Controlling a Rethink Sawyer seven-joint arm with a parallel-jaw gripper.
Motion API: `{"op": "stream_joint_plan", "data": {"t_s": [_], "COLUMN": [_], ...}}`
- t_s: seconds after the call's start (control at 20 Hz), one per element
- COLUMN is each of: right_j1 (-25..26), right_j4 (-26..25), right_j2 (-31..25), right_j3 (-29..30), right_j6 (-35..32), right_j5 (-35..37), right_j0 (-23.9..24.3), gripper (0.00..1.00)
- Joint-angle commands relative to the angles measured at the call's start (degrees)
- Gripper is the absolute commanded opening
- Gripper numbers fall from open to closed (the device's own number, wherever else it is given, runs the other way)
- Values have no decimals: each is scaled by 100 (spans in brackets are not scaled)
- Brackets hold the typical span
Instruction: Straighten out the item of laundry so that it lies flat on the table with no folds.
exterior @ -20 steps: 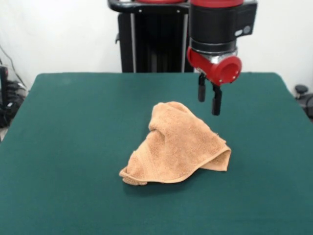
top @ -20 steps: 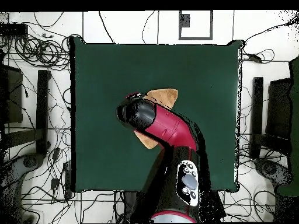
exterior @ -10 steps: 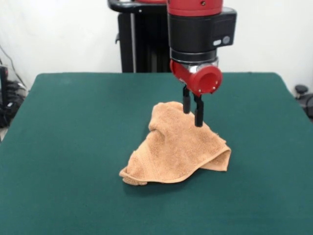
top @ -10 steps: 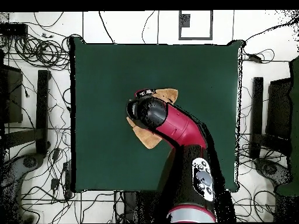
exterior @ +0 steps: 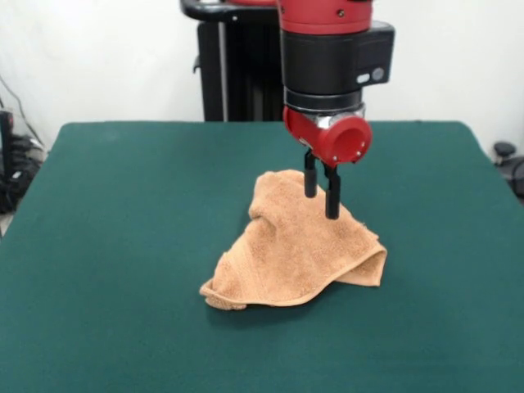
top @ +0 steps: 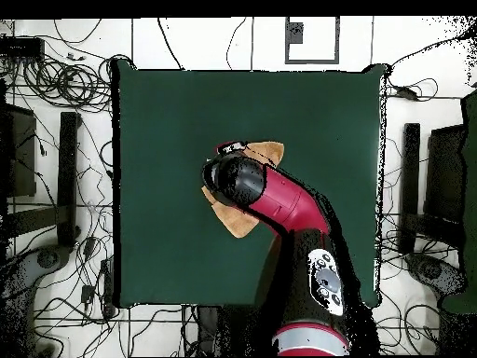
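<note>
Left of the towel lies only bare green table (exterior: 123, 213); behind it, at the far edge, stands the black pedestal (exterior: 246, 74). Directly under the gripper sits the towel (exterior: 295, 246), bunched into a rumpled orange-tan mound, its peak just below and left of the fingertips, its folded edge curling to the lower right. The two black fingers (exterior: 332, 192) stand slightly spread, gripping nothing. In the overhead view the arm (top: 270, 200) hides most of the towel (top: 265, 151).

1 towel (exterior: 295, 254), 1 table (exterior: 123, 229), 1 pincer (exterior: 321, 192).
</note>
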State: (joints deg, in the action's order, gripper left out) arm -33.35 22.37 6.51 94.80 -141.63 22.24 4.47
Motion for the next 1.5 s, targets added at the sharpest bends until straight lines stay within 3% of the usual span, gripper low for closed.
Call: {"op": "stream_joint_plan", "data": {"t_s": [0.05,0.3,0.45,0.7,0.8,1.0,1.2,1.5], "right_j1": [411,462,513,772,973,1240,1437,1261], "right_j4": [-336,-307,-311,-489,-582,-685,-777,-721], "right_j2": [-527,-377,52,621,744,785,671,416], "right_j3": [349,261,-110,-1493,-2118,-2821,-3170,-2481], "right_j6": [-178,-444,-819,-1151,-1078,-908,-633,-392], "right_j5": [-18,125,922,2554,2919,3460,3582,2600], "right_j0": [-87,-176,-502,-814,-800,-648,-465,-404], "gripper": [100,100,100,100,100,100,100,100]}}
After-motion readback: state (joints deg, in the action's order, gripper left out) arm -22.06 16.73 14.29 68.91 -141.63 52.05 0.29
